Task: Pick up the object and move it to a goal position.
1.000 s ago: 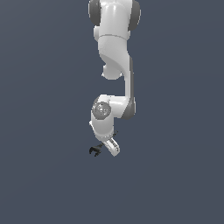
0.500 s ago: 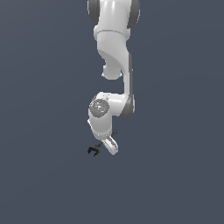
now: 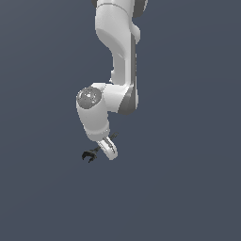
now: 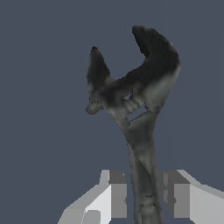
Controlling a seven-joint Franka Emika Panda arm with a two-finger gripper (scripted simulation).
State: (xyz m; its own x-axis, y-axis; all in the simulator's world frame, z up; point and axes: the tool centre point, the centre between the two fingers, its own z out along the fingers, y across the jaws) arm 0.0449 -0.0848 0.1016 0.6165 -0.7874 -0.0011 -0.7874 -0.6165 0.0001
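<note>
Straddling the wrench [image 4: 142,131] handle, the part-open gripper [image 4: 144,197] already holds the wrench, centred.

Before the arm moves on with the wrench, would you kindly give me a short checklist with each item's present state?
1. Handle of the small dark grey-black wrench lies between the fingers: ok.
2. White two-finger gripper closed on the handle: ok.
3. Handle centred: ok, about midway between the fingers.
4. Forked end clear of the gripper: ok.
5. Contact with the handle: ok, the wrench moves along with the gripper.
6. Goal position visible: not ok, no marker in either view.
</note>
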